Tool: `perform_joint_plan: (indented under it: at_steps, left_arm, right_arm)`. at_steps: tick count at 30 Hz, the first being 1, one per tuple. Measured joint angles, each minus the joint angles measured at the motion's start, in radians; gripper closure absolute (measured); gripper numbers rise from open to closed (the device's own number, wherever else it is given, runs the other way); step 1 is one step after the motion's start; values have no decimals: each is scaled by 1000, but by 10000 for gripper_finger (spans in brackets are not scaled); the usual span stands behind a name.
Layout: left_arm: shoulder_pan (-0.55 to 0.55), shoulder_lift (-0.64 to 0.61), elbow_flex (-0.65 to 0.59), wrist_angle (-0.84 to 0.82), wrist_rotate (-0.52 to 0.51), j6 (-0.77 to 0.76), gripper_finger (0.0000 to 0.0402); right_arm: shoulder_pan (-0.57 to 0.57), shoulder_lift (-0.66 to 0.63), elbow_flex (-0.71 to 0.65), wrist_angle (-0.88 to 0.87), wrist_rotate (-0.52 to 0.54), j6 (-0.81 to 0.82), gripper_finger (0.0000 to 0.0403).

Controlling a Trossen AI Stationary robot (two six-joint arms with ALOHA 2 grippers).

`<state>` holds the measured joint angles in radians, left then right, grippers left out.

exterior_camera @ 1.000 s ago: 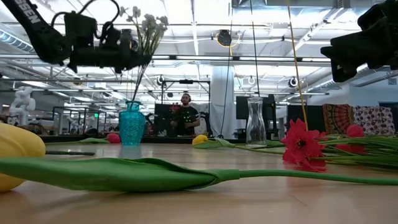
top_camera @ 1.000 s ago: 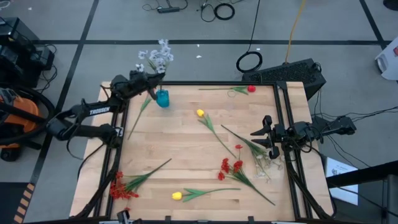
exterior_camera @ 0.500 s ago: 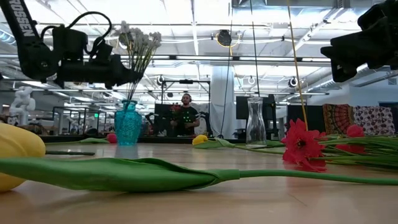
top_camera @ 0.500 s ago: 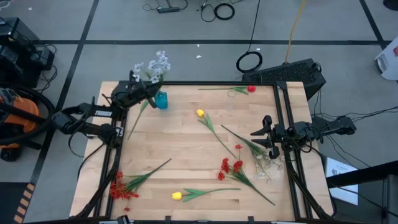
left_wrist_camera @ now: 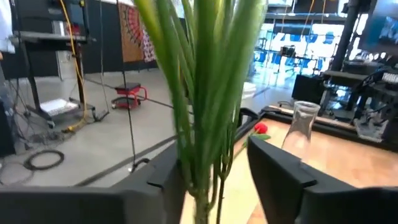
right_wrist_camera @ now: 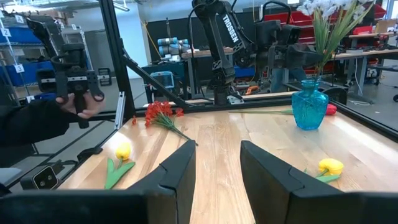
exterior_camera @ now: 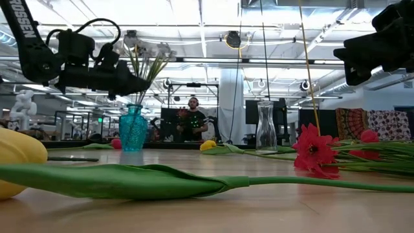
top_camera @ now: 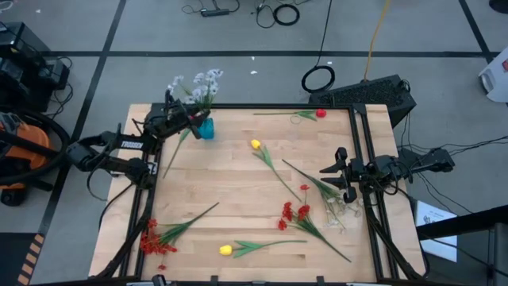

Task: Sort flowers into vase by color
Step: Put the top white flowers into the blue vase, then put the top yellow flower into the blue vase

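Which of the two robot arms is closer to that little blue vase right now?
The left one. Its left pincer sits right at the blue vase, fingers around the white flowers' stems. The right pincer waits across the table.

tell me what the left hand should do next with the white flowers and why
Probably finish opening and back straight away from the stems. The white flowers already stand in the blue vase, and the left hand sits around their stems above the vase, fingers parted on either side. Pulling off sideways could tip the bunch or vase.
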<state>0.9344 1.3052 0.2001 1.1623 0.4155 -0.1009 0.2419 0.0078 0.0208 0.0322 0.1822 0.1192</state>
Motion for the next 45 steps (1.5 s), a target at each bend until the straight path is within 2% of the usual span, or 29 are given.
perform_joint_plan:
  at_steps: [4,9,14,18,29,33,38,45]
  left_arm:
    - [0,-17,0,-3,3,-22,181]
    - [0,-84,0,-77,2,-10,165]
    - [0,-202,0,-328,-16,79,164]
    - [0,-316,0,-505,-39,90,164]
    - [-9,-588,2,-803,-54,85,164]
    - [-51,-652,33,-951,-77,83,164]
    - [-142,-697,71,-1126,-193,80,164]
    - [-306,-699,92,-1243,-314,14,164]
  right_arm:
    - [0,0,0,0,0,0,284]
    - [0,0,0,0,0,0,284]
    - [0,0,0,0,0,0,284]
    - [0,0,0,0,0,0,284]
    - [0,0,0,0,0,0,284]
    - [0,0,0,0,0,0,284]
    - [0,0,0,0,0,-4,284]
    - [0,0,0,0,2,-47,284]
